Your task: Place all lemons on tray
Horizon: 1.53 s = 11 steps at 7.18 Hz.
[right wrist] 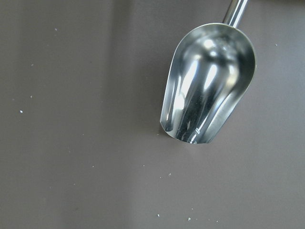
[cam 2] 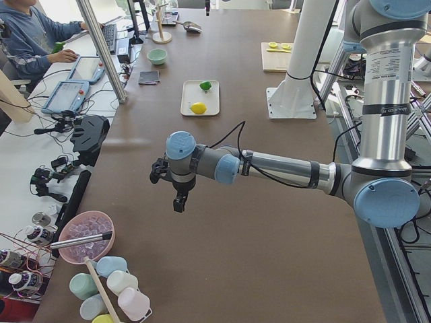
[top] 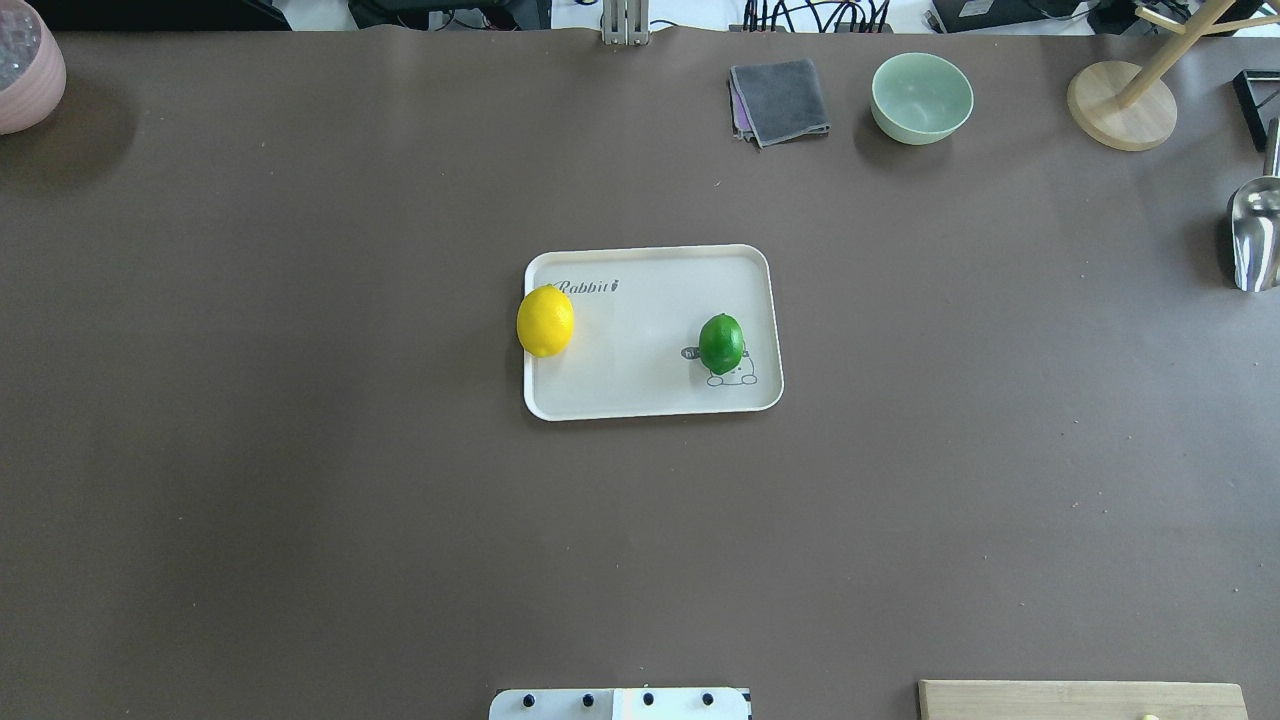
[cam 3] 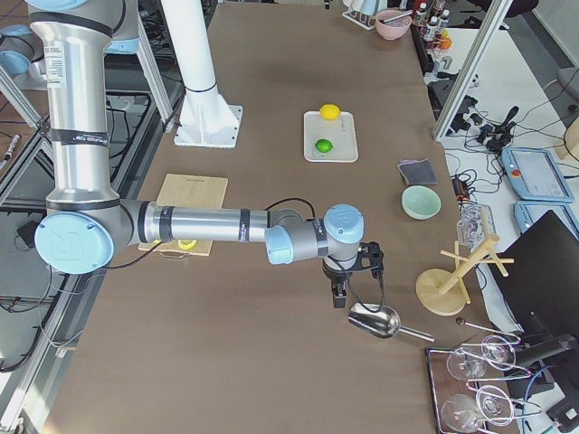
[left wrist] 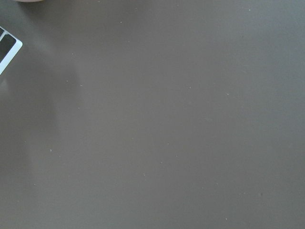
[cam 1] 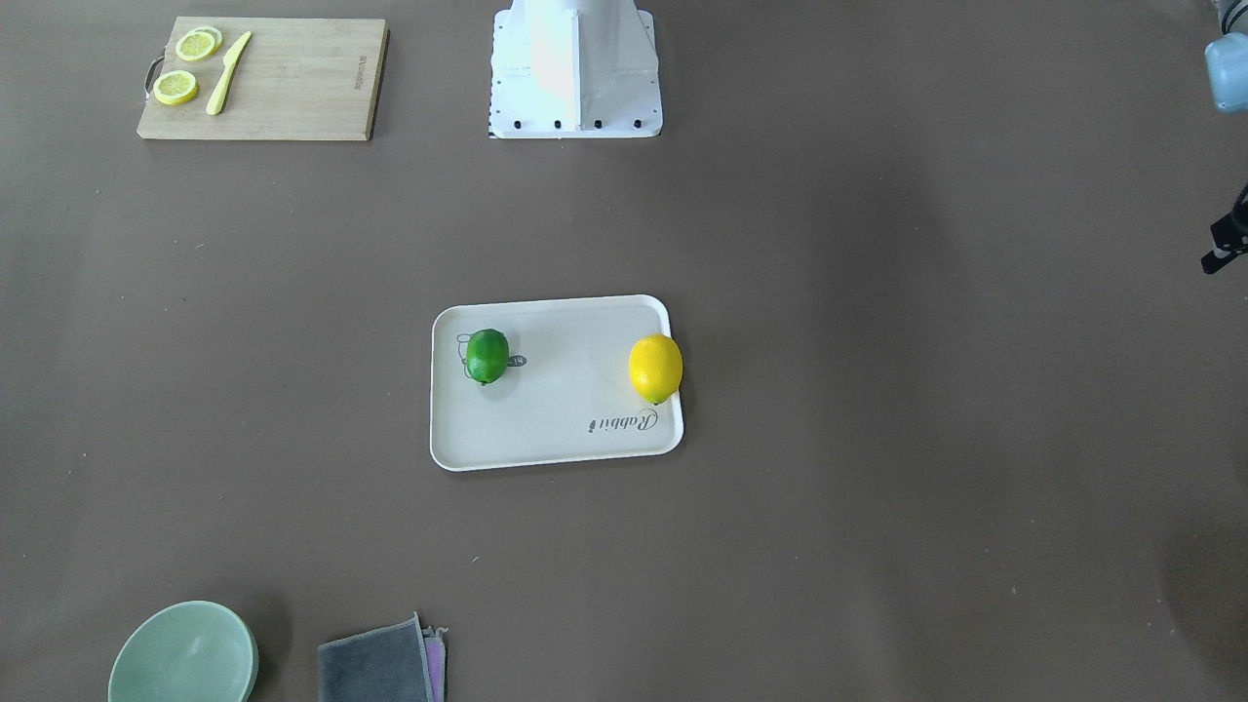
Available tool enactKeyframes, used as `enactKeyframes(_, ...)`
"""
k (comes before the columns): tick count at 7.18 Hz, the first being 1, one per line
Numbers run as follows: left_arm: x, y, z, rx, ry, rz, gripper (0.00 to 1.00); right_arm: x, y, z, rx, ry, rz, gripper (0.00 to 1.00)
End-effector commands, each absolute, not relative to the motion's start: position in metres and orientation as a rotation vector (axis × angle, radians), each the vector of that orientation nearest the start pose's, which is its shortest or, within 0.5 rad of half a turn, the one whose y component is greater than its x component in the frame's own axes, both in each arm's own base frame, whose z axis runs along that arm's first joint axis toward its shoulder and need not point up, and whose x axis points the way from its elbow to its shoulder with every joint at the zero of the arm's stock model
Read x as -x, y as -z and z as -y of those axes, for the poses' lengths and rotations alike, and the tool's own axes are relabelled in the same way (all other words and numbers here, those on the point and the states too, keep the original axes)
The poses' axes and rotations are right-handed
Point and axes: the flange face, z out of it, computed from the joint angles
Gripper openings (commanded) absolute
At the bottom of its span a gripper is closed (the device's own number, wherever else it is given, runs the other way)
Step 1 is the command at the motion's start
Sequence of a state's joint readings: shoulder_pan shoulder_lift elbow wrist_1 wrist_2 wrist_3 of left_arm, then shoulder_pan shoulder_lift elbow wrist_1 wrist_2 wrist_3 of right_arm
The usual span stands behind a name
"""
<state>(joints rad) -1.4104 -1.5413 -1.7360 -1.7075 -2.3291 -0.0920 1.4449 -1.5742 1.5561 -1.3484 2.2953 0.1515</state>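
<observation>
The off-white tray [cam 1: 556, 429] [top: 640, 395] lies at the table's middle. The yellow lemon [cam 1: 655, 368] [top: 545, 320] rests on it against the short rim nearest my left arm. The dark green lime [cam 1: 487, 355] [top: 721, 343] sits on the tray over the cartoon drawing. My left gripper [cam 2: 178, 196] hangs over bare table far from the tray, near the table's left end. My right gripper [cam 3: 342, 291] hangs near the right end, just beside a metal scoop [right wrist: 209, 86]. I cannot tell whether either gripper is open or shut. Neither wrist view shows fingers.
A bamboo cutting board [cam 1: 292, 83] with lemon slices and a yellow knife lies near my base on the right side. A green bowl [top: 921, 97], a grey cloth [top: 780, 100] and a wooden stand [top: 1120, 105] line the far edge. A pink bowl [top: 25, 70] stands far left.
</observation>
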Motion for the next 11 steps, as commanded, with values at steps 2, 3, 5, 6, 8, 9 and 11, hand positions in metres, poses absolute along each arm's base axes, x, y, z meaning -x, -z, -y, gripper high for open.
enactKeyframes(2, -0.013, -0.580, 0.496, -0.163, -0.170, -0.770, 0.98, -0.005, -0.642, 0.511, -0.110, 0.055, 0.738, 1.00)
enactKeyframes(3, -0.013, -0.582, 0.495, -0.159, -0.170, -0.768, 0.98, -0.007, -0.638, 0.512, -0.118, 0.054, 0.738, 1.00)
enactKeyframes(5, -0.013, -0.588, 0.496, -0.148, -0.165, -0.767, 0.98, -0.018, -0.640, 0.512, -0.124, 0.044, 0.742, 1.00)
enactKeyframes(6, -0.013, -0.590, 0.496, -0.145, -0.164, -0.767, 0.98, -0.028, -0.645, 0.509, -0.105, 0.074, 0.738, 1.00)
enactKeyframes(8, -0.013, -0.592, 0.495, -0.140, -0.162, -0.767, 0.98, -0.047, -0.641, 0.509, -0.062, 0.151, 0.717, 1.00)
enactKeyframes(9, -0.013, -0.590, 0.496, -0.145, -0.164, -0.767, 0.98, -0.048, -0.642, 0.508, -0.059, 0.150, 0.714, 1.00)
enactKeyframes(11, -0.013, -0.586, 0.496, -0.153, -0.168, -0.769, 0.98, -0.049, -0.643, 0.507, -0.058, 0.145, 0.715, 1.00)
